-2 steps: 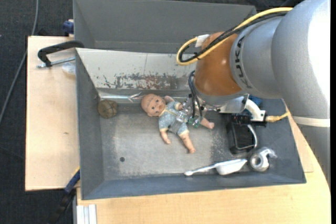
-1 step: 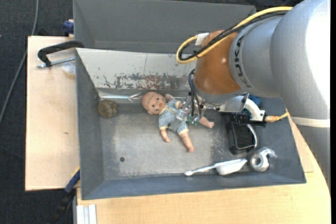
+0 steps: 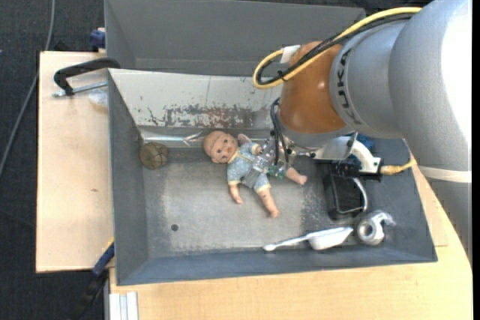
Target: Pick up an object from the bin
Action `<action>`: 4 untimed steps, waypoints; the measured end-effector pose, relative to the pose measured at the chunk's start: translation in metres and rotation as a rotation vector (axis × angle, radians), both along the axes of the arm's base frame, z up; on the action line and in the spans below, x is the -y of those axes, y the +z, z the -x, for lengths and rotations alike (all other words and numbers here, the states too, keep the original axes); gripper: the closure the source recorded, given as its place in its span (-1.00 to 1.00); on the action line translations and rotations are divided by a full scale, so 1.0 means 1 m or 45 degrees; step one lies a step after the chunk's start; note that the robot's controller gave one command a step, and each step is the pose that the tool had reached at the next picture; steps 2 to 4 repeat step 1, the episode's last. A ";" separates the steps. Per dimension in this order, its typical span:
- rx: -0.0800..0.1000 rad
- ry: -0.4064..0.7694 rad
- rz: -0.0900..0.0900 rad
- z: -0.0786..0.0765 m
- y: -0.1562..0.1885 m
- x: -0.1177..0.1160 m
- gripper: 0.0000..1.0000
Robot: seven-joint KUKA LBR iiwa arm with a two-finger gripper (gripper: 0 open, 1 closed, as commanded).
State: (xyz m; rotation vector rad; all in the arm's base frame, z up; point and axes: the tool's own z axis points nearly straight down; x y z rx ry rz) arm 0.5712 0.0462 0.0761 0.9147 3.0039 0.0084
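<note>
A small baby doll [image 3: 241,170] in pale blue clothes lies on its back near the middle of the bin, head toward the back wall and legs toward the front. My gripper [image 3: 277,158] hangs low right beside the doll's left arm, at its torso, under the orange wrist cover. A black, flat, handle-like thing [image 3: 345,192] lies just right of the gripper.
A brown round lump [image 3: 154,154] rests in the back left corner. A white plastic scoop [image 3: 319,240] and a silver metal piece [image 3: 373,228] lie along the front right. The arm covers the bin's right back part.
</note>
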 end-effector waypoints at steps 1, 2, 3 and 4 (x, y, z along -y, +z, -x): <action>0.003 0.018 0.000 0.000 0.014 0.000 1.00; 0.003 0.018 0.000 0.000 0.014 0.000 1.00; 0.003 0.018 0.000 0.000 0.014 0.000 1.00; 0.003 0.018 0.000 0.000 0.014 0.000 1.00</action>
